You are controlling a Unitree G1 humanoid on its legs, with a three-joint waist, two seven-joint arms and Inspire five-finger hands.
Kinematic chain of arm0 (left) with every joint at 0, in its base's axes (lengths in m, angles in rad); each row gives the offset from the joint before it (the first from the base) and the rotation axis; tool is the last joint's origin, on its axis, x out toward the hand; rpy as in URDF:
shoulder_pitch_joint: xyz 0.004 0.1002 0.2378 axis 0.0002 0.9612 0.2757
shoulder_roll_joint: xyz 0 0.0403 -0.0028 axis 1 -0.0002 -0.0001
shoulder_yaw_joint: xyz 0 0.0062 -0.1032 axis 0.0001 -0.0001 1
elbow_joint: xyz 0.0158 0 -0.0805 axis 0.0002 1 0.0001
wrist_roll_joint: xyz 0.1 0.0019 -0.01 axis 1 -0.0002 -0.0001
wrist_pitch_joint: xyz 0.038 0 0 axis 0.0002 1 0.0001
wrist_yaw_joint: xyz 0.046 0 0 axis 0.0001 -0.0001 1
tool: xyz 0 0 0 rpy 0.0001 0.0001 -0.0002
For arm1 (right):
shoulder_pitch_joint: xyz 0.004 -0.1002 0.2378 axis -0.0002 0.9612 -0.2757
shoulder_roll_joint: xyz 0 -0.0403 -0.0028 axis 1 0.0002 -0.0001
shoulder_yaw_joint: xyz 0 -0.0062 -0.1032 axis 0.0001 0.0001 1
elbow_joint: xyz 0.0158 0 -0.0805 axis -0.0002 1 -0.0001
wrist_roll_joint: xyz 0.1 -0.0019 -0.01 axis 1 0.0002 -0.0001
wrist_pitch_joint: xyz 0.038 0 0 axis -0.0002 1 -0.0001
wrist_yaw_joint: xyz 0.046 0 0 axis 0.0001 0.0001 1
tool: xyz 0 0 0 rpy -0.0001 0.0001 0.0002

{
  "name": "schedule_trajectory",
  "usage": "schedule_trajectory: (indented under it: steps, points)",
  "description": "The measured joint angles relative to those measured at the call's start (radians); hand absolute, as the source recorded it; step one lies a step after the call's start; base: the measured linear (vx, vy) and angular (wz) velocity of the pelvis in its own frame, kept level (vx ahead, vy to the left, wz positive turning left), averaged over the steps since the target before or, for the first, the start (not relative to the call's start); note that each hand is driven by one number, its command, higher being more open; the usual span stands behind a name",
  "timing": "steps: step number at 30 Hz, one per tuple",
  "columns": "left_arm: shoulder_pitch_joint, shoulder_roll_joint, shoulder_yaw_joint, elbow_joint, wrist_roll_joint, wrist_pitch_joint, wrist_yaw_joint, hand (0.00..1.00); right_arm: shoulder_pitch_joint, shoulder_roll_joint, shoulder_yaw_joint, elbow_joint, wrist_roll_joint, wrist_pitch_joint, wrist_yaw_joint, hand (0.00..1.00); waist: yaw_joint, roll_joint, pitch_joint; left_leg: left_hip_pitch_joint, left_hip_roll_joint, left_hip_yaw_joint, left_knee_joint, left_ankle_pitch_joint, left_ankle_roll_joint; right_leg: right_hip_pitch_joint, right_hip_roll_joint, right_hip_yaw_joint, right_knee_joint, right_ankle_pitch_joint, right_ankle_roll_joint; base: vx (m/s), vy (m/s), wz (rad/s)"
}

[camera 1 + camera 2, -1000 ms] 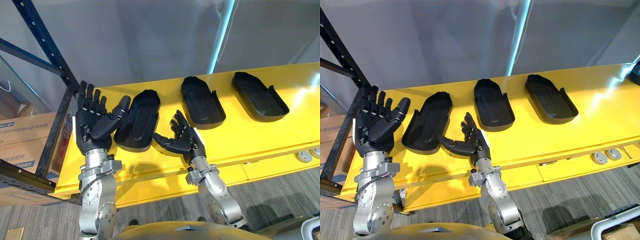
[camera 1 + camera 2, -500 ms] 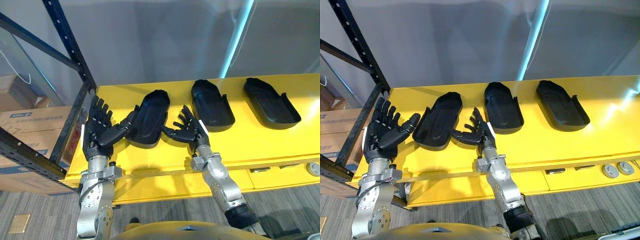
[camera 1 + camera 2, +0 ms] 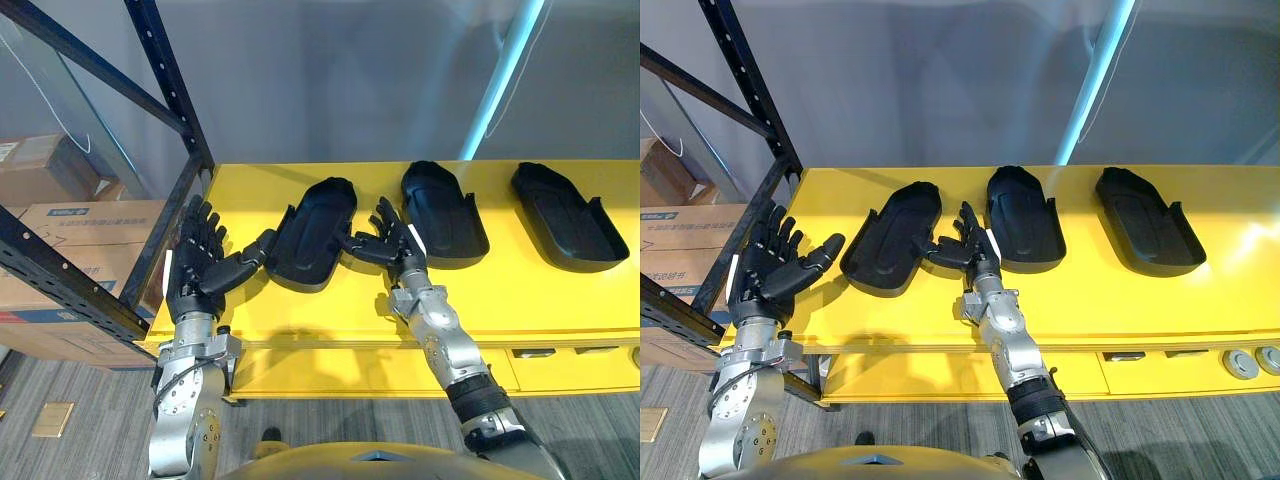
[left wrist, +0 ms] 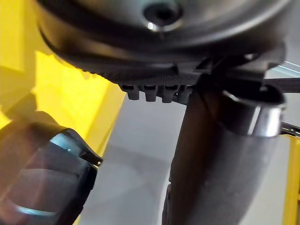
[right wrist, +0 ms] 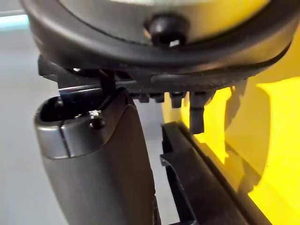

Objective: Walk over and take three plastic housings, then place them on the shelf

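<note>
Housings of black plastic lie in a row on the yellow table, each long, shallow and round at one end, with a raised rim. The left hand is open with spread fingers at the table's left end, close to the dark metal rack post. Its thumb tip reaches the left housing; touching or not is hard to tell. The right hand is open too, and its thumb points at that same housing's other side. The middle housing sits just beside its fingers. The right housing is well apart from all fingers. Smooth, shiny tabletop lies bare between the fingers and the front edge.
</note>
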Motion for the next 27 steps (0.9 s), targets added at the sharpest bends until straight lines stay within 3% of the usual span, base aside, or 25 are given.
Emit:
schedule_trajectory:
  steps: [7, 17, 23, 27]
  points:
    - [-0.014, 0.017, -0.013, 0.091, 0.003, 0.092, -0.069, 1.0, -0.071, -0.021, -0.007, 0.053, 0.0, 0.012, 0.024, 1.0, 0.015, 0.0, 0.015, 0.0, 0.0, -0.002, 0.0, 0.003, 0.0, 0.001, 0.0, -0.004, 0.0, -0.003, -0.005, 0.0, 0.0, 0.0]
    - [-0.099, 0.056, -0.047, 0.171, -0.01, 0.101, -0.13, 1.0, -0.158, -0.038, -0.008, 0.13, 0.0, 0.027, 0.068, 1.0, 0.017, 0.009, 0.029, -0.002, -0.002, -0.012, 0.0, 0.01, 0.001, 0.0, -0.003, -0.012, 0.011, 0.0, -0.001, -0.01, 0.0, 0.01]
    - [-0.135, 0.084, -0.073, 0.212, -0.094, 0.112, -0.184, 1.0, -0.187, -0.059, -0.002, 0.157, -0.002, 0.028, 0.072, 1.0, 0.021, 0.01, 0.031, -0.014, -0.001, -0.023, 0.0, 0.015, 0.002, 0.001, -0.003, -0.019, 0.01, 0.0, -0.002, -0.02, -0.002, 0.06]
    - [-0.166, 0.122, -0.096, 0.242, -0.099, 0.109, -0.21, 1.0, -0.229, -0.078, 0.009, 0.169, -0.041, 0.055, 0.072, 1.0, 0.033, 0.009, 0.031, -0.019, -0.001, -0.028, 0.0, 0.017, 0.003, 0.001, -0.001, -0.022, 0.005, 0.006, 0.003, -0.01, -0.001, 0.03]
